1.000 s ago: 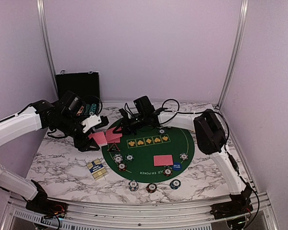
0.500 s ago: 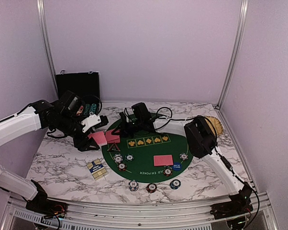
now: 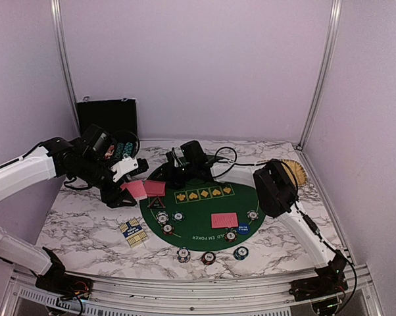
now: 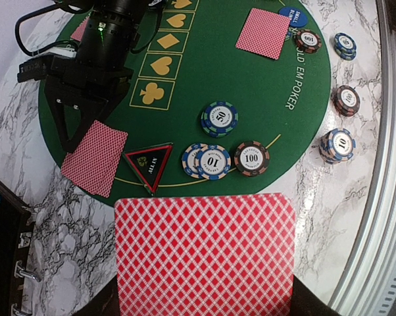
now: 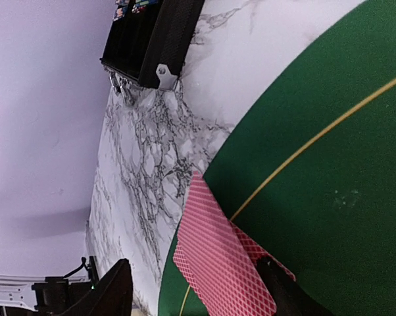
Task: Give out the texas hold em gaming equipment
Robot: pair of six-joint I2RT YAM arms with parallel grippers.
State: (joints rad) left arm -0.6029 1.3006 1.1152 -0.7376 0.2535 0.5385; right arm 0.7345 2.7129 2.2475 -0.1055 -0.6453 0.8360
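The green mat (image 4: 204, 79) carried "EM POKER" along its rim, plus gold club, heart and diamond signs in boxes. A teal chip (image 4: 218, 117) read "50", a white chip (image 4: 213, 160) "10", a black chip (image 4: 252, 158) "100", a blue button (image 4: 293, 14) "SMALL" (the triangular button's (image 4: 150, 163) lettering read "ALL IN")

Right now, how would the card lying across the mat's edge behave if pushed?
The card lies flat and thin, so it probably slides on the green mat rather than lifting. Likely light and bendy; edges hard to pinch.
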